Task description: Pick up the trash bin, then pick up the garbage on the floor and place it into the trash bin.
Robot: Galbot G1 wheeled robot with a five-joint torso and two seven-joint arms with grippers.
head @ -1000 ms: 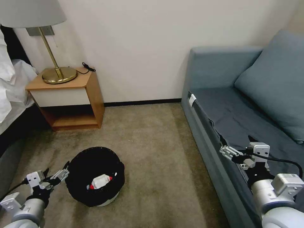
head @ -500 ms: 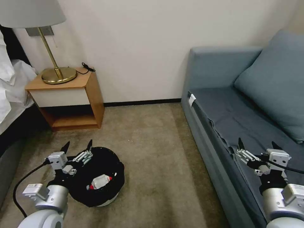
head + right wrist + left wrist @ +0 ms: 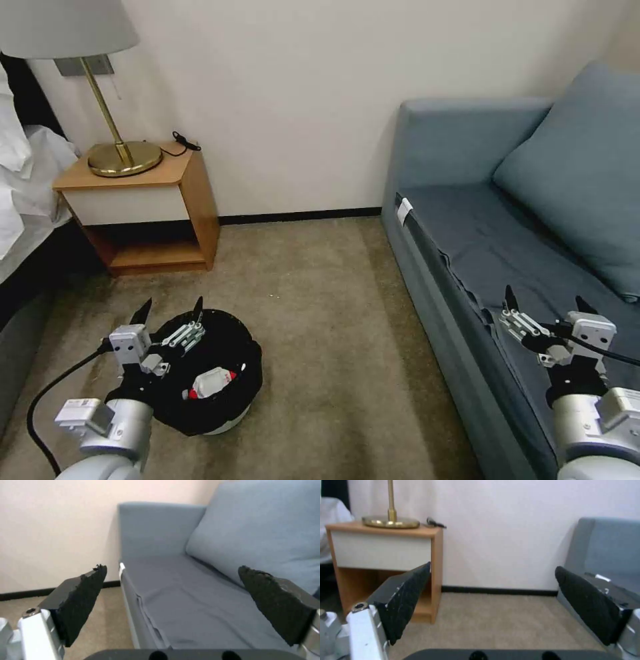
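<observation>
Sofa [image 3: 480, 267]: grey-blue, along the right side of the room, large cushion [image 3: 580, 173] leaning on its back. Same sofa and cushion seen from the right wrist camera.

Carpet [image 3: 320, 287]: beige, covers the floor between sofa and nightstand.

Nightstand [image 3: 143, 207]: wood with a white drawer front, against the wall at left, open shelf below. Brass lamp [image 3: 117, 133] stands on top, a small black cable just beside its base. White bedding at the far left edge.

Trash bin [image 3: 207, 373]: low, round, white, lined with a crinkly black bag. Sits upright on the carpet, in front of the nightstand, well apart from the sofa. Not lifted.

Garbage: a red-and-white packet [image 3: 212, 383] lies inside the bin on the black liner. Other items in the bin too dark to make out.

Left claw [image 3: 170, 313]: raised over the left rim of the bin, fingers spread wide, holding nothing, tips pointing toward the wall. Left wrist camera confirms both black pads apart with bare carpet between them.

Right claw [image 3: 548, 303]: hangs over the sofa seat at right, fingers spread, nothing between them. Well apart from the bin.
</observation>
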